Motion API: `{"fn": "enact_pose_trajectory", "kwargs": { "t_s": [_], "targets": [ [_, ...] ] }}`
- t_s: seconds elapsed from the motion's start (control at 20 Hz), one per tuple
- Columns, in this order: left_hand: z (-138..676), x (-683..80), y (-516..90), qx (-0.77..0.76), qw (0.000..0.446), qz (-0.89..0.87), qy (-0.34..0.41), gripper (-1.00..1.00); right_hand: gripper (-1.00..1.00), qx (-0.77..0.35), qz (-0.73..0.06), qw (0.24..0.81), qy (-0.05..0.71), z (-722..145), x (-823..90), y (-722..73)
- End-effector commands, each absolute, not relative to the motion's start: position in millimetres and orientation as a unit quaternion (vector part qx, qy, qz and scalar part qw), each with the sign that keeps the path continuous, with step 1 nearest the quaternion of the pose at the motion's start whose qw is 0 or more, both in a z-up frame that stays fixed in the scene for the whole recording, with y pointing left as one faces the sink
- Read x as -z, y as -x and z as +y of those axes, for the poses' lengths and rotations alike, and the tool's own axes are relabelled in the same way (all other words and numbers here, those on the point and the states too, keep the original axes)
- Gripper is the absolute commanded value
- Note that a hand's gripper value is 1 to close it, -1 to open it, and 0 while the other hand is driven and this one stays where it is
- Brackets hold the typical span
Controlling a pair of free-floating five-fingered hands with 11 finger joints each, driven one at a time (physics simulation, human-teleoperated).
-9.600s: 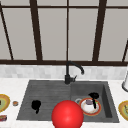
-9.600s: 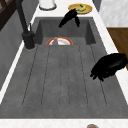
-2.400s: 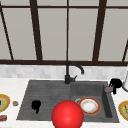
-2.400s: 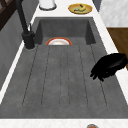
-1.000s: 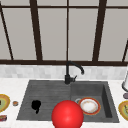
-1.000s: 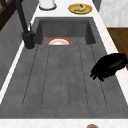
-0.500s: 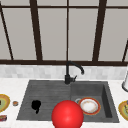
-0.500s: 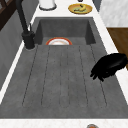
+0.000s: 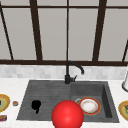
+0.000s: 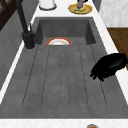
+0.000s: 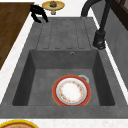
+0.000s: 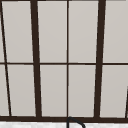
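Hovering at the front edge of the sink [image 9: 110,117], a big red ball [image 9: 67,115] — nearest thing in the front view, just beside the plate. Left of it, over the ribbed drainboard [image 10: 62,75] near its front edge, the left hand [image 9: 36,105], fingers drooping loose, released, grasping nothing; from the left side the same hand [image 10: 110,65] hangs just above the board's front rim, fingertips pointed down at the grooves, apart from the surface as far as can be told. Lying flat in the basin, toward its back wall, a red-rimmed plate [image 11: 71,90] with a white centre, the drain [image 11: 83,78] peeking out behind its rim. Farther back, at the rear edge of the sink between basin and drainboard, a black tap [image 9: 69,72] with its spout curving right. On the counter's left end, a yellow dish [image 9: 3,102] with a small round bit [image 9: 15,103] beside it; on the right end, another yellow dish [image 9: 123,108] and, behind it, a white jar [image 9: 125,82]. Beyond everything — a window [image 12: 67,60] with dark bars.
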State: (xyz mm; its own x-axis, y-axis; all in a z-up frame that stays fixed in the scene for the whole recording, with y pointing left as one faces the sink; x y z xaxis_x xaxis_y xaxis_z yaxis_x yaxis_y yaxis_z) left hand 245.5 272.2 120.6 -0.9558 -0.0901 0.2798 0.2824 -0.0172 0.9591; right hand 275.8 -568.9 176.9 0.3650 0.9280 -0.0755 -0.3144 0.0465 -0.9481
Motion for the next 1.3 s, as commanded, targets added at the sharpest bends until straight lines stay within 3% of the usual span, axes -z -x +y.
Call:
{"fn": "enact_pose_trajectory", "kwargs": {
  "t_s": [0.0,0.35,0.75,1.0,1.05,1.25],
  "targets": [
    [272.2,-120.6,-245.5,0.710,0.131,-0.689,0.070,0.00,1.00,-0.487,-0.294,0.660,0.491,-572.6,-155.7,-289.4],
    [272.2,-120.6,-245.5,0.710,0.131,-0.689,0.070,0.00,1.00,-0.497,-0.290,0.657,0.487,-596.7,-137.7,-315.7],
    [272.2,-120.6,-245.5,0.710,0.131,-0.689,0.070,0.00,1.00,-0.508,-0.269,0.715,0.398,-620.2,-142.0,-362.0],
    [272.2,-120.6,-245.5,0.710,0.131,-0.689,0.070,0.00,1.00,-0.529,-0.267,0.727,0.348,-634.8,-132.0,-332.6],
    [272.2,-120.6,-245.5,0.710,0.131,-0.689,0.070,0.00,-1.00,-0.518,-0.282,0.728,0.350,-638.0,-140.1,-335.2],
    [272.2,-120.6,-245.5,0.710,0.131,-0.689,0.070,0.00,-1.00,-0.515,-0.277,0.709,0.394,-647.0,-165.8,-334.8]
  ]
}}
